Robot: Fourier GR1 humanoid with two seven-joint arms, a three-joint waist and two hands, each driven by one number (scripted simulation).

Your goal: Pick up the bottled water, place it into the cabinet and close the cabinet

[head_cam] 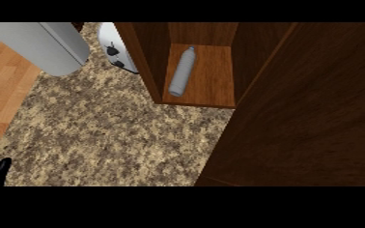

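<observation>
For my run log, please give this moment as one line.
bottled water: lying inside cabinet | cabinet door: open | left robot hand: only a sliver at lower left edge | right robot hand: not visible

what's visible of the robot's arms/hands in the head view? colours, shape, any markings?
Very little. Only a black sliver of the left hand shows at the lower left edge, over the speckled counter; narrow, no markings or cables discernible. No grey forearm is in view, and the right hand doesn't show at all.
</observation>
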